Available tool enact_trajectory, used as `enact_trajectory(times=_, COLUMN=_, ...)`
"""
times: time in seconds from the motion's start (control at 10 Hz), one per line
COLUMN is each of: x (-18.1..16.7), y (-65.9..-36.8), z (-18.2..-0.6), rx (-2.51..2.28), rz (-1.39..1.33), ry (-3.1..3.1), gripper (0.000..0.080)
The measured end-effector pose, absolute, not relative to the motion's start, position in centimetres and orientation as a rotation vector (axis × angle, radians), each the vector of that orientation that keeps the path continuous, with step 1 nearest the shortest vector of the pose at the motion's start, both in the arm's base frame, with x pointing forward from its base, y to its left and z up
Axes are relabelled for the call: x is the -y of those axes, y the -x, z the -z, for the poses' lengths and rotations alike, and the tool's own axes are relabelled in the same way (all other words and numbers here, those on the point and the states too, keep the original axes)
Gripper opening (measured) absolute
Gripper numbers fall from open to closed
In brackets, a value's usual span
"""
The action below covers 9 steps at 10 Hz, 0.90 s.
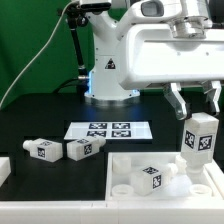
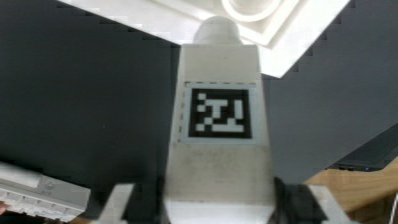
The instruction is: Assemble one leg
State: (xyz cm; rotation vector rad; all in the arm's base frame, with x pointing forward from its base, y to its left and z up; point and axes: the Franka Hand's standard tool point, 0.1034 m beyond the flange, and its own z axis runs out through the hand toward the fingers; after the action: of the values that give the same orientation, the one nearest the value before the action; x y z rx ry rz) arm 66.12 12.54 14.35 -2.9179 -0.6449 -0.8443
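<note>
My gripper [image 1: 197, 103] is shut on a white leg [image 1: 199, 135] with a black-and-white tag and holds it upright above the right part of the big white square panel [image 1: 125, 176]. In the wrist view the held leg [image 2: 222, 120] fills the middle, clamped between the dark pads [image 2: 150, 200], with a panel corner [image 2: 267, 25] beyond its tip. Another tagged leg [image 1: 152, 178] lies on the panel. Two more legs lie on the black table at the exterior view's left, one [image 1: 84, 149] beside the other [image 1: 42, 148].
The marker board [image 1: 109, 130] lies flat on the table behind the panel. The robot base [image 1: 108, 70] stands at the back. A white part [image 1: 4, 168] shows at the exterior view's left edge.
</note>
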Motion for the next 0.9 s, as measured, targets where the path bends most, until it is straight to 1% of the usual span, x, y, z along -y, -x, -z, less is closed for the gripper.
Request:
enact_trajectory(times=0.2, x=-12.6, y=-65.4, z=-12.9, rx=0.649, rz=0.851, ry=2.917, gripper=0.0275)
enact_trajectory(times=0.5, x=-13.2, y=-64.9, z=-11.8, rx=0.660, rz=0.836, ry=2.914, gripper=0.0275)
enact_trajectory(times=0.8, x=-13.9, y=-64.8, z=-11.4, rx=0.671, rz=0.839, ry=2.907, gripper=0.0275)
enact_trajectory(times=0.9, x=-14.1, y=-64.7, z=-11.1, rx=0.674, rz=0.831, ry=2.907, gripper=0.0275)
